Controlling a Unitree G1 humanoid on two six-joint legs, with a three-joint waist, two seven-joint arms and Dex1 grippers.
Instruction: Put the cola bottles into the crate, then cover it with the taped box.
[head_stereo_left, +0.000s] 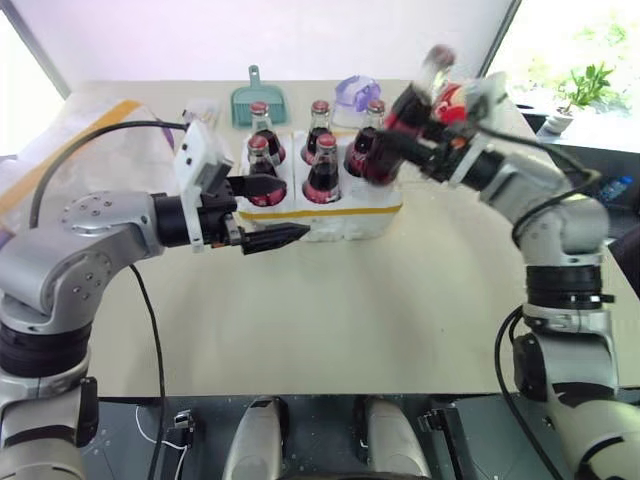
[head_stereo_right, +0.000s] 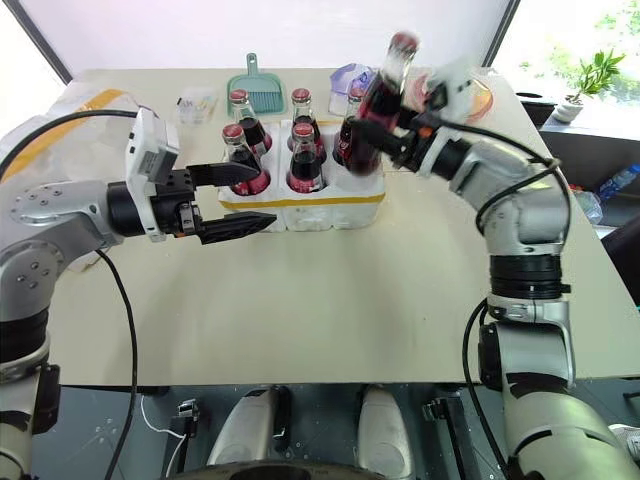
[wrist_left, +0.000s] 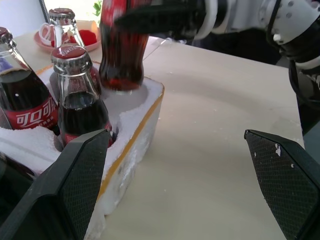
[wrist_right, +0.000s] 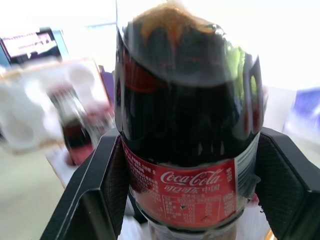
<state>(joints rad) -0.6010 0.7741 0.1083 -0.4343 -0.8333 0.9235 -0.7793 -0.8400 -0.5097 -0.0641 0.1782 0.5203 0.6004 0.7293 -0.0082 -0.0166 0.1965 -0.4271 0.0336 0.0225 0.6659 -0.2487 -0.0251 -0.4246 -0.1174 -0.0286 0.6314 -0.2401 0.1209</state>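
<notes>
The crate (head_stereo_left: 330, 218), a low white foam tray with a yellow tape band, stands mid-table with several cola bottles (head_stereo_left: 324, 168) upright in its wells. My right gripper (wrist_right: 190, 167) is shut on one more cola bottle (head_stereo_right: 378, 100). That bottle leans with its red cap away from me, and its base (wrist_left: 120, 75) is at the mouth of the crate's front right well. My left gripper (head_stereo_left: 297, 208) is open and holds nothing, just in front of the crate's left half. The taped box (head_stereo_left: 70, 125), white with a yellow band, lies at the far left of the table.
A green dustpan (head_stereo_left: 258, 100), a clear purple container (head_stereo_left: 357, 92) and a small packet (head_stereo_right: 195, 100) sit behind the crate. A red-and-white dish (head_stereo_right: 475, 95) is behind my right wrist. Bare tabletop (head_stereo_left: 400, 310) stretches from the crate to the near edge.
</notes>
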